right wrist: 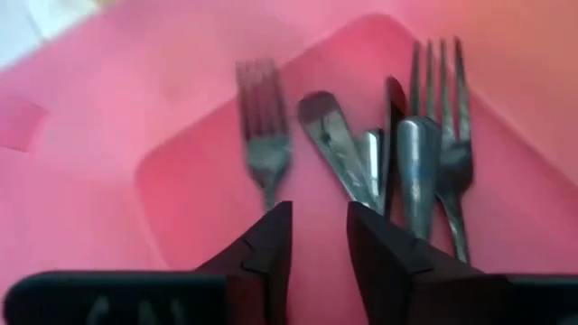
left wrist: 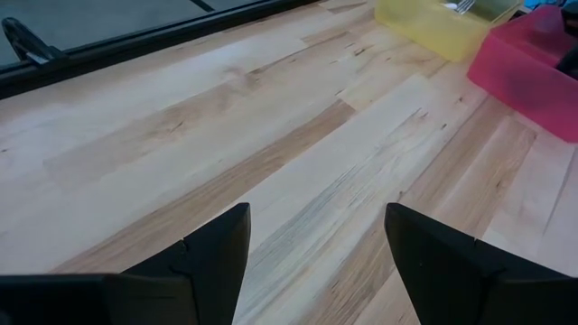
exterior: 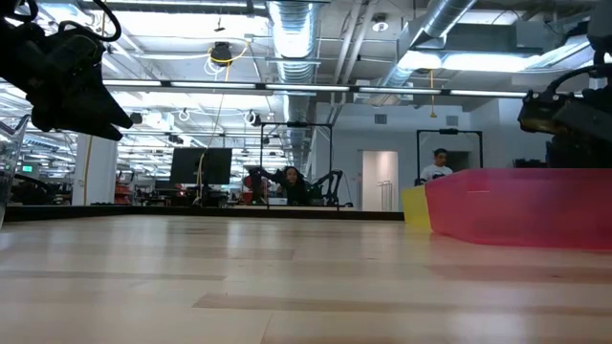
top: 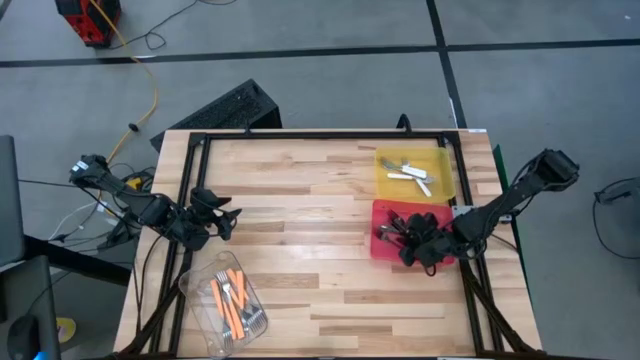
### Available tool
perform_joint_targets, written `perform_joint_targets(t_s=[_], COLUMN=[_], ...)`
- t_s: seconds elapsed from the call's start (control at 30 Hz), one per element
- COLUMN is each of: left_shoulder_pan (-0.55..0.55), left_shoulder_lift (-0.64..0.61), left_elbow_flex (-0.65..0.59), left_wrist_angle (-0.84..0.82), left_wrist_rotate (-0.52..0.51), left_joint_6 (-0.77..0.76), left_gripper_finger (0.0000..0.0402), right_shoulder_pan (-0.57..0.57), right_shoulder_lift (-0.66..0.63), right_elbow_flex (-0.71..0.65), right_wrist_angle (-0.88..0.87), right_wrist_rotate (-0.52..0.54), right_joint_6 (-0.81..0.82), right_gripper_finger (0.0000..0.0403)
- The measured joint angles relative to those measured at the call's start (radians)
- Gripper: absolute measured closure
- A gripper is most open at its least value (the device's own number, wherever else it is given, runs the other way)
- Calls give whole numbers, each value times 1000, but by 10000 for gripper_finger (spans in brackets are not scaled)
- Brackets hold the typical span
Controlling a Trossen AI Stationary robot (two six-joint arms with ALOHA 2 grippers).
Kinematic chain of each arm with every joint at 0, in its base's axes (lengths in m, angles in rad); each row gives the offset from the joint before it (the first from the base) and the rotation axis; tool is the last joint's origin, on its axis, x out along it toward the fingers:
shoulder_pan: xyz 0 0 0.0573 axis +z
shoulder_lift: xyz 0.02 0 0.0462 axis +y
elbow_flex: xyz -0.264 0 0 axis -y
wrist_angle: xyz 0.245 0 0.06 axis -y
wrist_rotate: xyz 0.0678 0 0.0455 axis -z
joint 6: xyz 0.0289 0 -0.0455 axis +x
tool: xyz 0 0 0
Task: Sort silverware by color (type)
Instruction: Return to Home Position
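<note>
**Right gripper empty over the red tray, forks sorted as far as I see**

My right gripper (right wrist: 318, 215) has its fingers a little apart with nothing between them. It hangs just over the black forks (right wrist: 420, 153) in the red tray (right wrist: 81, 181), so I judge the drop is done; this arm reaches in low from the right edge of the table (top: 320, 260). The left gripper (left wrist: 316, 215), wide apart, hovers over bare wood near the clear tub (top: 195, 290) with the orange forks (top: 232, 300). The white forks (top: 412, 175) lie in the yellow tray (top: 445, 160).

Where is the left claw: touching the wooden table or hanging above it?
Apart. The low view shows the left gripper hanging above the table, with the room behind visible through the gap beneath it.
</note>
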Motion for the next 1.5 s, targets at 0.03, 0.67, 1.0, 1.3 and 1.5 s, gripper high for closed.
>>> perform_joint_targets(t_s=[0.03,0.67,1.0,1.3,1.5], left_shoulder_pan=[0,0,0,-1,-29], left_shoulder_lift=[0,0,0,-77,-228], left_elbow_flex=[0,343,417,417,379], left_wrist_angle=[0,5,8,50,181], left_wrist_rotate=[0,-76,-48,-81,-77], left_joint_6=[0,188,293,405,566], left_gripper_finger=[159,159,159,159,159], right_shoulder_pan=[0,14,17,-103,-149], right_shoulder_lift=[0,-139,-196,-454,-664], right_elbow_flex=[10,526,704,553,330], right_wrist_angle=[0,-7,26,154,265], right_wrist_rotate=[-1,-66,-79,-204,-208], right_joint_6=[-15,-503,-804,-861,-839], right_gripper_finger=[261,245,243,243,243])
